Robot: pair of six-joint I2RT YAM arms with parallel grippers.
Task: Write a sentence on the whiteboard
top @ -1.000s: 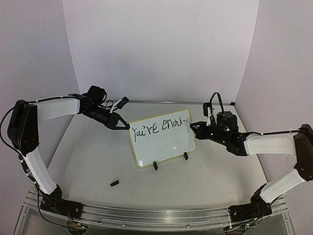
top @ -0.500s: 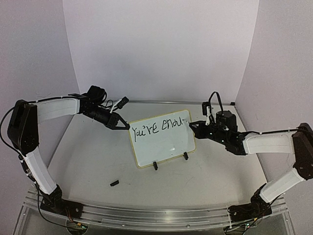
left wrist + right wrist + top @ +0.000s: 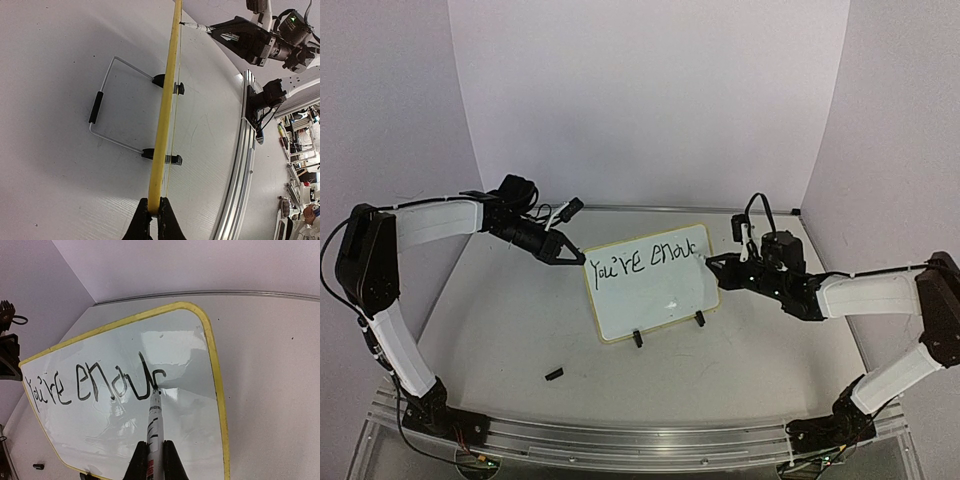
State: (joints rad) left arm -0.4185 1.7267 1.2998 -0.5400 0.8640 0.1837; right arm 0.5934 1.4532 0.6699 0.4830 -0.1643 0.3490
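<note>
Two claws are busy: the left claw (image 3: 154,214) is pinched tight on the yellow rim of the whiteboard (image 3: 655,300), at its upper left corner. The right claw (image 3: 155,450) is clamped on a marker (image 3: 155,415) whose tip touches the board. The board stands on two black clip feet (image 3: 637,338) mid-way across the worktop (image 3: 510,330). The sentence (image 3: 95,387) reads "You're enou", then an unfinished stroke at the tip. Print on the marker's barrel is too small to read.

On whiteboard (image 3: 100,440), blk handwritten sentence (image 3: 95,386): "You're enou" + 1 partial letter, unclear. Label on marker (image 3: 155,422) too small to read.
</note>
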